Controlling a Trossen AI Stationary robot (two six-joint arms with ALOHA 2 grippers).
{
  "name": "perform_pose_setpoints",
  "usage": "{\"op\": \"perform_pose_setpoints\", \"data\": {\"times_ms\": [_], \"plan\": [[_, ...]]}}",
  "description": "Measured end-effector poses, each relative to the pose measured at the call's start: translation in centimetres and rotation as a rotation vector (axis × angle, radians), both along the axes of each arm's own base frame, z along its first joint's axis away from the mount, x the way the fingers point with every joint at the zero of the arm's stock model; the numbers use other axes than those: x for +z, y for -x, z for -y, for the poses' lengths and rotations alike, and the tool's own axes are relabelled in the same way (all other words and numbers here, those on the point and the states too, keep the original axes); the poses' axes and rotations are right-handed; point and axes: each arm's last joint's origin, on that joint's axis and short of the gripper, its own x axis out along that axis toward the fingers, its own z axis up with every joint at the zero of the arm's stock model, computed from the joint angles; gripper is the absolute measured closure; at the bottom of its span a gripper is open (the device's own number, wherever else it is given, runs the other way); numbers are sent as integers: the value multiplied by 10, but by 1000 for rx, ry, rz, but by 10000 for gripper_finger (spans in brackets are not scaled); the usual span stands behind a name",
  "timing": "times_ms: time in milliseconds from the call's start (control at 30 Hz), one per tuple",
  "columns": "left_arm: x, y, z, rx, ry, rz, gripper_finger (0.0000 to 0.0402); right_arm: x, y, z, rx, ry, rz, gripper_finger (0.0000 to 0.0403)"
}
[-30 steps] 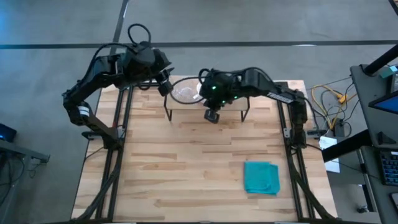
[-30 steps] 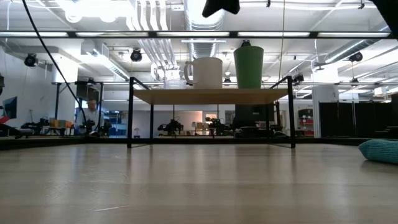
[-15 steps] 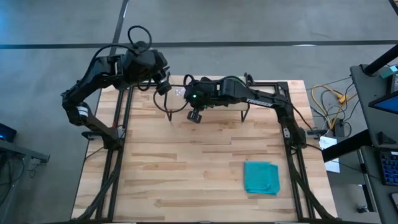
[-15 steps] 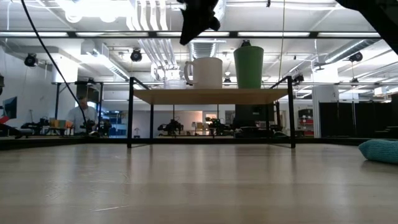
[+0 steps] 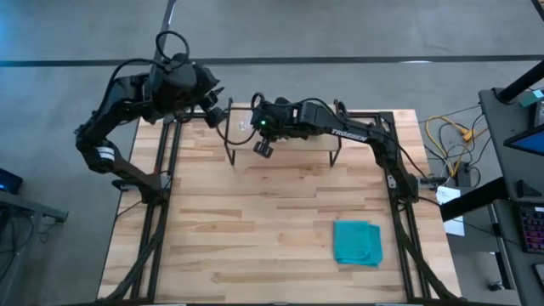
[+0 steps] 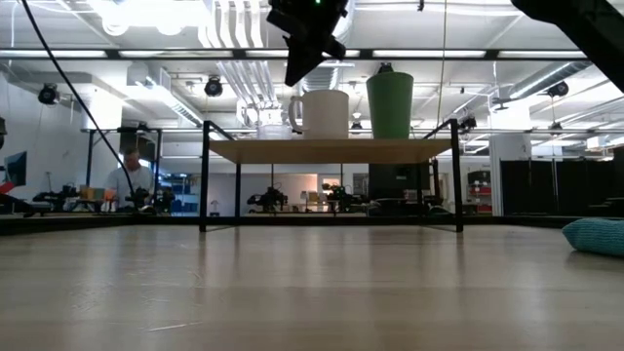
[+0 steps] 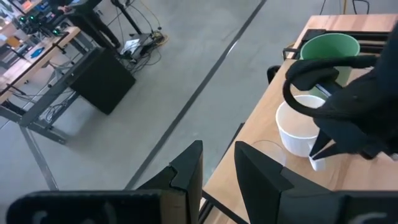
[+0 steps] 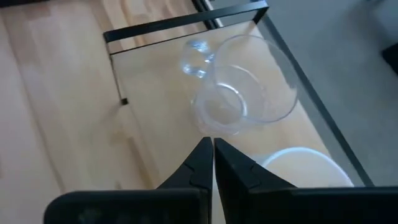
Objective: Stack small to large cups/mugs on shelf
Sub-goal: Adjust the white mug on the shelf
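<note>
Shelf point(image 6: 331, 150) stands at the far side of the table point(image 5: 255, 229), in the upper middle of the high view. Three vessels sit on it in a row.

In the low view, left to right: small clear glass cup point(image 6: 265, 128), faint against the background; white mug point(image 6: 323, 114) at frame centre, handle toward the left; green cup point(image 6: 390, 105) just right of it, slightly taller. All three stand upright on the board.

Right gripper point(image 8: 212, 158): fingers pressed together, tips meeting, nothing between them. It hangs above the left end of the shelf. In the right wrist view the glass cup point(image 8: 245, 99) lies just beyond the fingertips, apart from them, with the rim of the white mug point(image 8: 308, 167) at lower right of that frame. In the low view the right gripper point(image 6: 294, 73) shows at top centre, above and slightly left of the mug.

Left gripper point(image 7: 217, 165): fingers parted with a clear gap, holding nothing. In the high view it sits at upper left, off the far-left corner of the table. Its wrist view shows the green cup point(image 7: 329, 48), white mug point(image 7: 300, 126) and glass cup point(image 7: 268, 152) in line on the shelf, with the right arm partly covering them.

Teal cloth point(image 5: 357, 242) lies folded at lower right of the table, well apart from the shelf.
</note>
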Motion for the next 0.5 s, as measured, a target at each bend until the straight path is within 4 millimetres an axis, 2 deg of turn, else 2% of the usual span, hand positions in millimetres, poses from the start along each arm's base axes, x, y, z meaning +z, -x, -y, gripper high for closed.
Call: {"op": "perform_pose_setpoints", "data": {"times_ms": [133,500], "plan": [[1,2,1,0,-1,6,322,1,2,7,-19,-40,20,394],[1,2,1,-1,0,5,322,-1,1,8,-7,-72,21,394]]}}
